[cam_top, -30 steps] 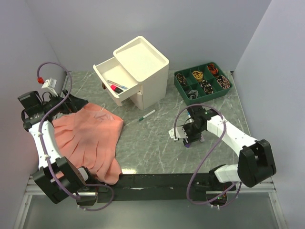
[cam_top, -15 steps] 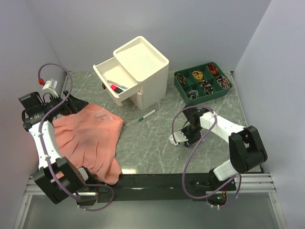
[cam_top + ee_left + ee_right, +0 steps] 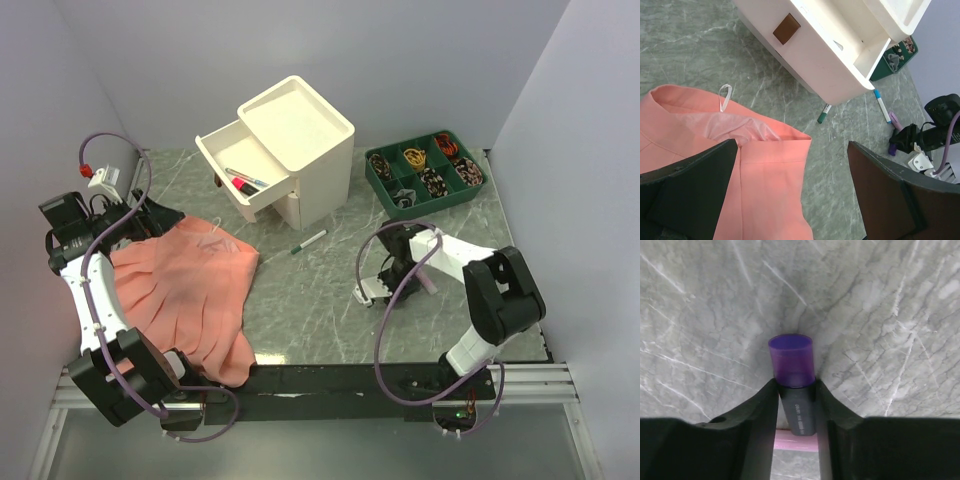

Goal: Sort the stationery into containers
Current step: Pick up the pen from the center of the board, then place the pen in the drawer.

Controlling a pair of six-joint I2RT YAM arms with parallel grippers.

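Note:
My right gripper (image 3: 796, 387) is shut on a purple highlighter (image 3: 791, 357) with a black barrel. It holds it cap-forward, low over the marble table, right of centre in the top view (image 3: 392, 285). A pink highlighter (image 3: 792, 440) lies just behind it. A green-capped marker (image 3: 309, 241) lies in front of the cream cabinet (image 3: 300, 130). The cabinet's upper drawer (image 3: 222, 150) is pulled out and holds pens and a pink highlighter (image 3: 243, 185). A blue-capped pen (image 3: 881, 105) lies near the right gripper. My left gripper (image 3: 790, 200) is open over the salmon cloth (image 3: 190, 285), empty.
A green compartment tray (image 3: 470, 188) with small dark items stands at the back right. The salmon cloth covers the left of the table. White walls close in the left, back and right sides. Purple cables loop off both arms.
The right arm has folded in, its elbow swinging left and nearer the wrist, with the gripper staying low over the same spot. The left arm has not moved.

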